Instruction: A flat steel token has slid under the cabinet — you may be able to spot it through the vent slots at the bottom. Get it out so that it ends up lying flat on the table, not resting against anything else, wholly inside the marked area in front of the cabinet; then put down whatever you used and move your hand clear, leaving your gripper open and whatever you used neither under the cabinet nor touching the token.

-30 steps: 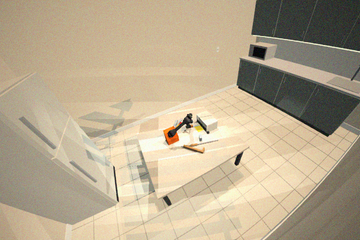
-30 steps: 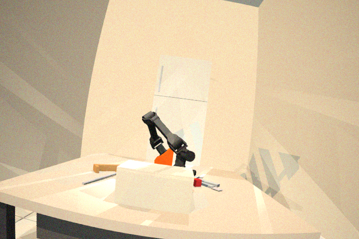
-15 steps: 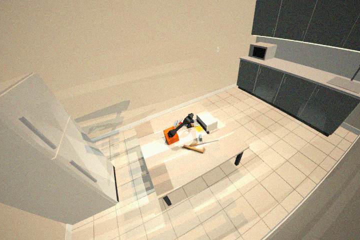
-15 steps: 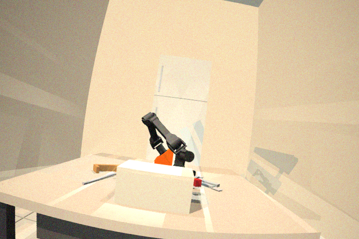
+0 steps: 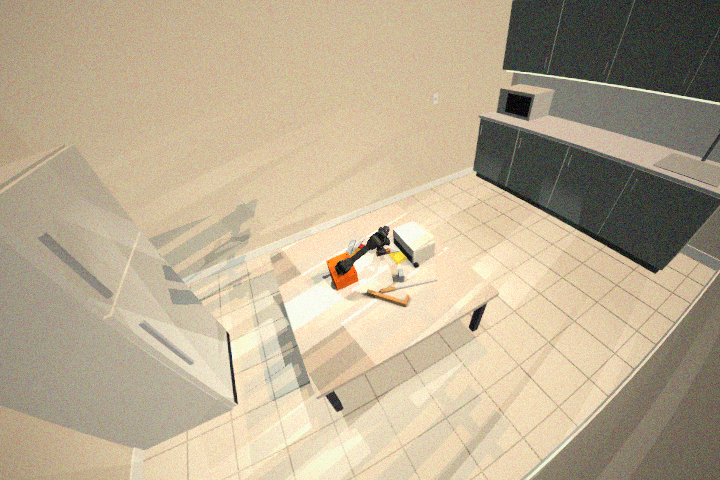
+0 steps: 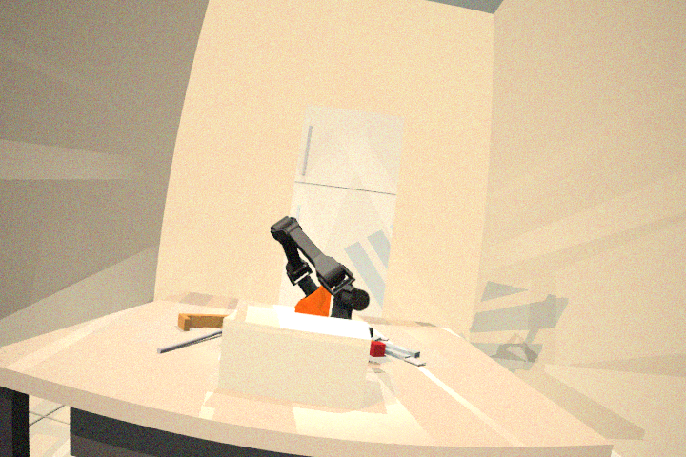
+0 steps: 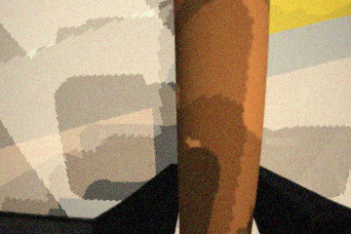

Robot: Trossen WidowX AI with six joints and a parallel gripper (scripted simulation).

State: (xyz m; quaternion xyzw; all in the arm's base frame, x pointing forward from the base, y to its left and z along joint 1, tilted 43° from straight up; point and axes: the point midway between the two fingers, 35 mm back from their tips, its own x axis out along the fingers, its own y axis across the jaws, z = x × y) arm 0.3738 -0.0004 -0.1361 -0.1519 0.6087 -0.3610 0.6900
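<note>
The white cabinet [image 5: 420,236] [image 6: 295,358] stands on the table, its dark slotted front facing the arm. I cannot make out the token in any view. A yellow patch [image 5: 397,258] [image 7: 315,12] lies in front of the cabinet. My gripper [image 5: 382,250] [image 7: 213,173] is shut on an orange-brown wooden handle [image 7: 222,73], low over the table between the arm's base and the cabinet. The far end of the held tool is not clearly visible. In the exterior view the cabinet hides the fingers.
A wooden L-shaped tool [image 5: 388,298] [image 6: 201,321] and a thin metal rod [image 5: 417,283] [image 6: 190,342] with a wooden handle lie to one side. A small grey object [image 5: 399,275] is nearer the cabinet. A red block [image 6: 376,348] and silvery pieces [image 6: 403,351] lie on the other side.
</note>
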